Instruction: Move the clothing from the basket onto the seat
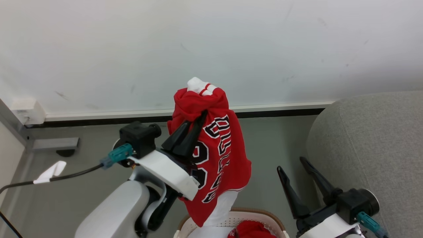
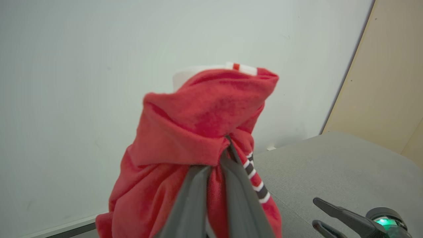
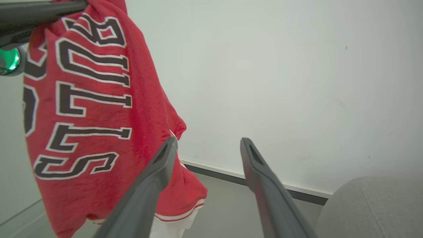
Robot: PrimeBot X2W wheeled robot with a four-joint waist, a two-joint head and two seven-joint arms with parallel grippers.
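now | left claw [image 1: 197, 116] clamped on jersey [image 1: 228, 155] (hanging) | right claw [image 1: 290, 163] spread wide

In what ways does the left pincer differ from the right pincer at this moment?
The left pincer is shut on the red jersey with dark lettering; the right pincer is open and holds nothing. The left pincer is higher, its jersey hanging above the white perforated plastic basket; the right pincer is lower, beside the large grey fabric seat. Both have two long dark fingers.
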